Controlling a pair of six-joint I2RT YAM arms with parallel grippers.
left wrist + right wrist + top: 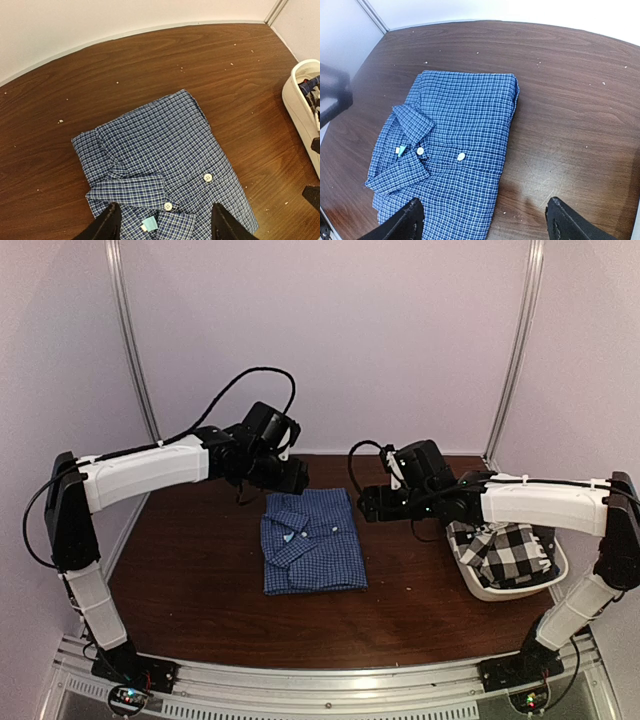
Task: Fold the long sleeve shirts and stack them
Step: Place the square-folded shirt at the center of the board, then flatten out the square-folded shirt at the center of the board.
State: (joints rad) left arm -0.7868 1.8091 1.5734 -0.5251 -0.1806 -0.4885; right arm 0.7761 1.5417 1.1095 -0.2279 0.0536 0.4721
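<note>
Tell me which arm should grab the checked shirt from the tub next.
Probably right. The black-and-white shirt lies in the white tub on the robot's right, and the right gripper is open, empty, nearby.

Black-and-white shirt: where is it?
The black-and-white shirt lies in the tub at the top view's right, under the right arm, right of the blue shirt.

Your top view's soft, dimmish, purple-tinted, with glare on the near rail (pixel 330 681). Wrist views are sharper, evenly lit; the tabletop (pixel 150 65) far edge bows, faint soft shadow mid-table.
</note>
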